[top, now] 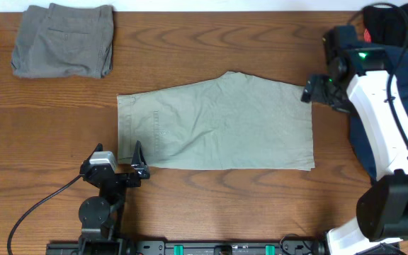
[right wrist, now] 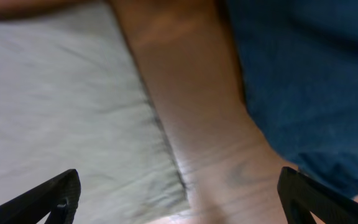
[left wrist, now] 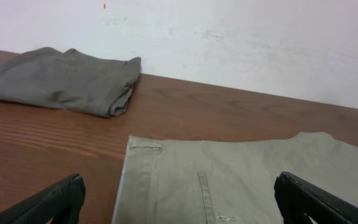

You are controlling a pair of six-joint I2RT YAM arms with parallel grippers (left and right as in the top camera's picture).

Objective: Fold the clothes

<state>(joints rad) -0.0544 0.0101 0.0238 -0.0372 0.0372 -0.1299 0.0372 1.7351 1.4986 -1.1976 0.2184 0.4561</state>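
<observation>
Khaki shorts (top: 218,124) flat, smooth; left hand (top: 117,156), right hand (right wrist: 179,196) spread wide, empty.

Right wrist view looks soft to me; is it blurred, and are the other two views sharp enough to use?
Right wrist: blurred throughout, the edge of the khaki shorts and the navy garment smeared. Left wrist: sharp, stitching on the shorts and folds of the grey shorts readable. Overhead: sharp, evenly lit, table grain clear, no strong glare.
</observation>
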